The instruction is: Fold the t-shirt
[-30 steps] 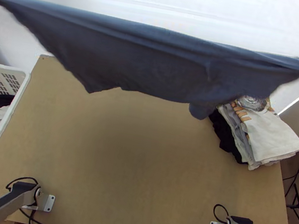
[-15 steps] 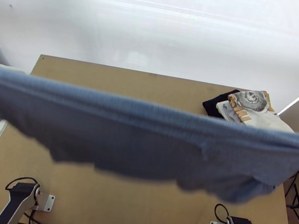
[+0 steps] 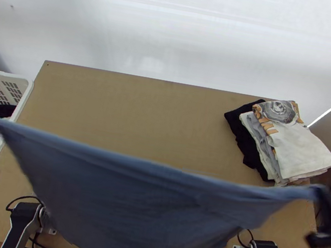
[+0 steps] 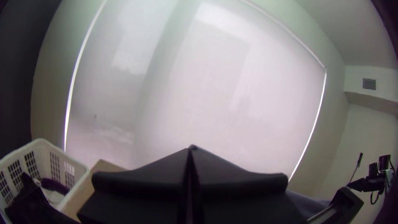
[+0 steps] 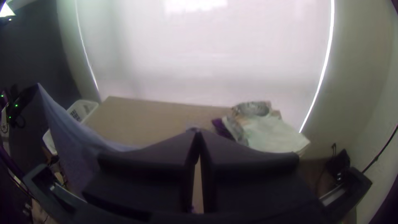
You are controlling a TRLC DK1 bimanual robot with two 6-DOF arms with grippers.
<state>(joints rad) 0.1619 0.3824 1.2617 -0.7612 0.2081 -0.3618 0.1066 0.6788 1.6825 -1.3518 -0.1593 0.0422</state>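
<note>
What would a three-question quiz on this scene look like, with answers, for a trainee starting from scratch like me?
1. True or false: the blue shirt hangs stretched between the left gripper and the right gripper.

2. Multiple choice: where on the table is the pile of folded clothes?
a) near the left corner closest to the arms' bases
b) toward the far right corner
c) in the middle

3. Short answer: what colour is the basket at the table's left side?

Key: 1. True; 2. b; 3. White
</note>
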